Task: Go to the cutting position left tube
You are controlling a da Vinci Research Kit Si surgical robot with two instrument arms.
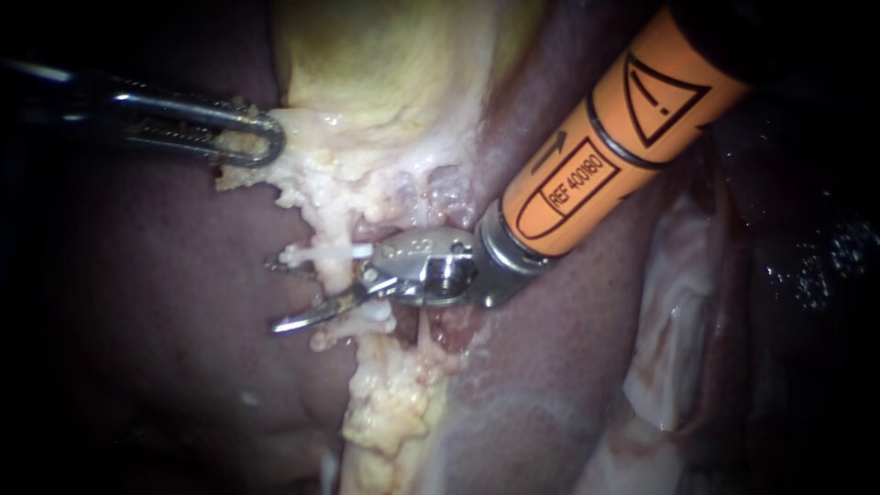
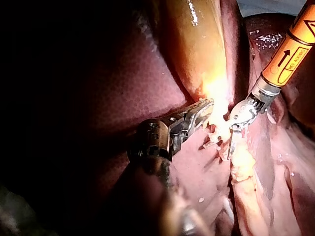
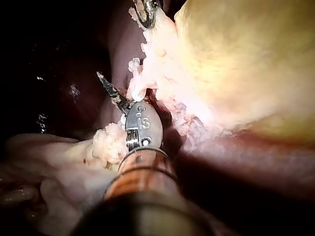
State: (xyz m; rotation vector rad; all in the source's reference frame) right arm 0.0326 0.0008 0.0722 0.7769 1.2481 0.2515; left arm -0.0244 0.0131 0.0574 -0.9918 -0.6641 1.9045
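Your right instrument (image 1: 298,293) holds its jaws open beside a pale tube (image 1: 335,249) — your left instrument (image 1: 261,137) has its jaws clamped on ragged tissue (image 1: 302,174).

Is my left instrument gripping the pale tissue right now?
Yes, the left instrument has both jaws pressed onto the edge of the pale tissue below the gallbladder.

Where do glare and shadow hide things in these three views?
Endoscope view: the middle is well lit, but the left instrument, jaws shut on pale tissue, fades into shadow along its shaft. Left wrist view: glare burns out the gallbladder beside that instrument's jaws; the liver fades to black. Right wrist view: glare washes out the gallbladder; the foreground is dark.
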